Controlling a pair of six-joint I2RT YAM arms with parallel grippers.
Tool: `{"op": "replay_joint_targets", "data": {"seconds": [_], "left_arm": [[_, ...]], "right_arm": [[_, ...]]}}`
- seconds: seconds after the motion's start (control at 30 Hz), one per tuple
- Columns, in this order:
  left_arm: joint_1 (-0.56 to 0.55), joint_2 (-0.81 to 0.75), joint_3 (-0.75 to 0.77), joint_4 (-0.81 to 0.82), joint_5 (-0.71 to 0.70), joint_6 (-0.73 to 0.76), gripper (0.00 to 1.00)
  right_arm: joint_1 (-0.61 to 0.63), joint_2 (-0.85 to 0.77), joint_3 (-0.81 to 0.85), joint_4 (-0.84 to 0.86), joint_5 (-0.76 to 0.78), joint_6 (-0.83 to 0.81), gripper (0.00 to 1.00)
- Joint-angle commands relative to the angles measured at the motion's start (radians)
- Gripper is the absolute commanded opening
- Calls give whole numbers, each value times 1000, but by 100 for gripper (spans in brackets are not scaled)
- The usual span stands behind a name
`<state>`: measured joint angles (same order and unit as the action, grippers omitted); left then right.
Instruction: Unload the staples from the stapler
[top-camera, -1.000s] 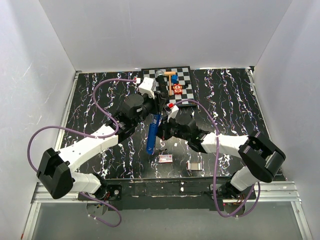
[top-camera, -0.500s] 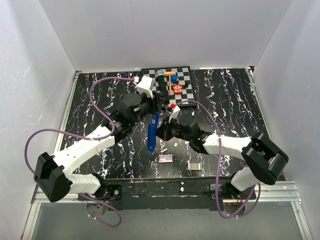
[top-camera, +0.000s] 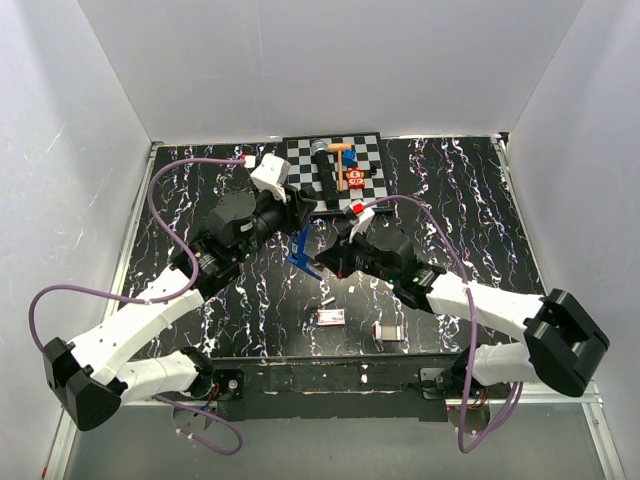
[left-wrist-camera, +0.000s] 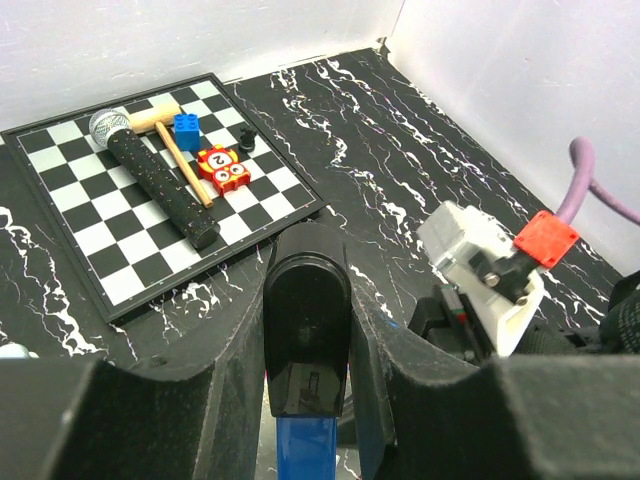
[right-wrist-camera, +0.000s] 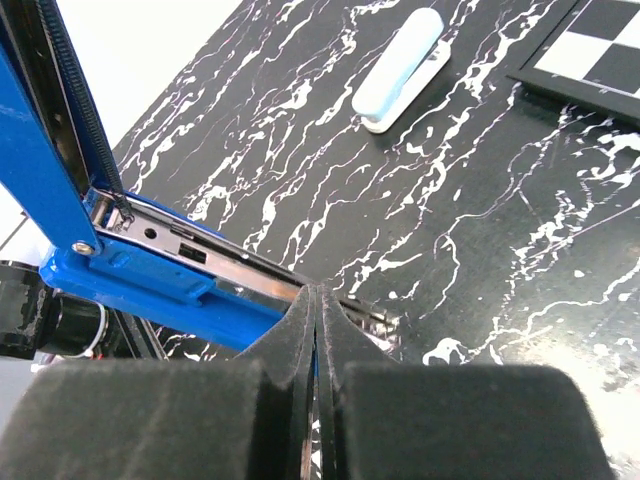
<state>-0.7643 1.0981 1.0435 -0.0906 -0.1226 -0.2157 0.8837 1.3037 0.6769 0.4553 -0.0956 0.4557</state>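
Observation:
The dark-blue stapler is held above the table between both grippers, hinged open in a V. My left gripper is shut on its glossy black end, with the blue cover running below. My right gripper is shut, its pads pinching the thin front end of the stapler's lower part. The right wrist view shows the metal staple channel bare on the blue base, with the blue cover swung up at the left.
A checkerboard mat at the back holds a microphone, a wooden hammer, a blue brick and a red toy. A pale-blue oblong piece lies left of the mat. A small box and a metal piece lie near the front.
The stapler hung as one long straight strip; now it is folded open in a V. Both arms shifted, the left wrist going back and left, and the right arm drawing away up and to the right.

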Motion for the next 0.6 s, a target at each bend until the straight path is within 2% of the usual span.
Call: {"op": "replay_joint_targets", "data": {"seconds": [0.0, 0.3, 0.43, 0.57], "left_arm": [[0, -81, 61, 2, 21, 10, 0], [0, -150, 49, -41, 23, 22, 0], [0, -182, 56, -61, 20, 24, 0], [0, -208, 67, -72, 20, 13, 0]], "right_arm": [[1, -89, 21, -98, 72, -80, 1], [1, -247, 62, -312, 155, -164, 1], [1, -305, 66, -397, 133, -161, 1], [3, -333, 21, -394, 50, -108, 1]]}}
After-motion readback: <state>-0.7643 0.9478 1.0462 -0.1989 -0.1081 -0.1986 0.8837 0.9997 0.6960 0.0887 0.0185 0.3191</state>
